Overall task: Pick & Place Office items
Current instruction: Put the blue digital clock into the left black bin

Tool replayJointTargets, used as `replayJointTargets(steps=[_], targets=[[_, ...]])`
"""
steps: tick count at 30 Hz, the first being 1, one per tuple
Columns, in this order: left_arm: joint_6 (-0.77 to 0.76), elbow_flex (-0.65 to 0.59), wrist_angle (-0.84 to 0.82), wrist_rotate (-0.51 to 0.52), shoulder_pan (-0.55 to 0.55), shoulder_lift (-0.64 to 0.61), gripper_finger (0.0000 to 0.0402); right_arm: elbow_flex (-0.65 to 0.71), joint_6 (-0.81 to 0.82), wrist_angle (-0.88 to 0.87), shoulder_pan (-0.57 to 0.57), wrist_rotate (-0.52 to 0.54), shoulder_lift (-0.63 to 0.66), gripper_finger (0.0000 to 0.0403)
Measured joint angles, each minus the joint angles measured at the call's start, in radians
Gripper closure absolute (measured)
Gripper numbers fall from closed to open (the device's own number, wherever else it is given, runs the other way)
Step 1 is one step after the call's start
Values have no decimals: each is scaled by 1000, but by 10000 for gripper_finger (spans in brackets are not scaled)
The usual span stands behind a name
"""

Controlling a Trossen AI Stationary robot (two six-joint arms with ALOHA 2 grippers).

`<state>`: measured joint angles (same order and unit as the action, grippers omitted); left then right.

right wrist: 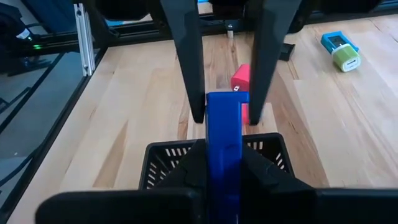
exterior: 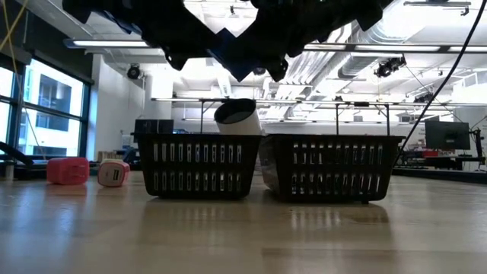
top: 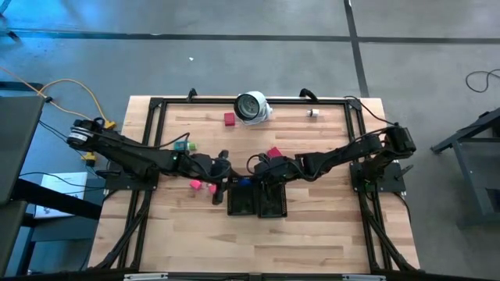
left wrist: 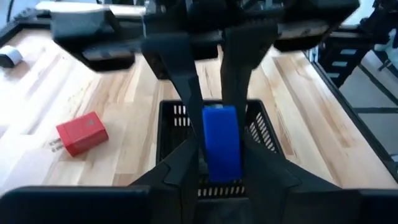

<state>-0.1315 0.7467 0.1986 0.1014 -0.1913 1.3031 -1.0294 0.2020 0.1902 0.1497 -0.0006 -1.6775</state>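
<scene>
At the left of the tabletop point(top: 312, 234), a green piece point(top: 182, 145) lies just beside the left arm. Two pink pieces point(top: 195, 185) lie nearer the front edge, not yet in a tray.

The left end effector point(left wrist: 221, 155) reaches in toward the middle. Its fingers stand spread on either side of the blue piece point(right wrist: 224, 124), with a slim gap showing on each side in the right wrist view. It does not seem to have taken hold.

The blue piece hangs in the air at the centre, over the rear edge of the left black tray point(top: 241, 204). The right black tray point(top: 273, 204) sits just beside that one.

The right end effector point(right wrist: 224, 155) comes in from the right, pressed together on the blue piece and carrying it. A red piece point(top: 274, 153) lies behind it on the boards.

This looks like a hand-over. To do it well, the left fingers should close squarely on the piece's flat faces, clear of the right fingers. The right should let go only once that pinch is firm. Keeping the piece over the tray means a slip would likely still drop it inside.
</scene>
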Motion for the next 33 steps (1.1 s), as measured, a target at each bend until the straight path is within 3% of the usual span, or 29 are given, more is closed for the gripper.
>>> replayJointTargets(steps=[6,15,33], targets=[[-11,0,8,-35,0,9,344,0,-8,0,1,4,1,370],[12,0,11,-44,1,9,344,0,-14,0,1,4,1,364],[59,-1,-44,-51,0,9,344,0,-20,-4,-12,1,9,205]])
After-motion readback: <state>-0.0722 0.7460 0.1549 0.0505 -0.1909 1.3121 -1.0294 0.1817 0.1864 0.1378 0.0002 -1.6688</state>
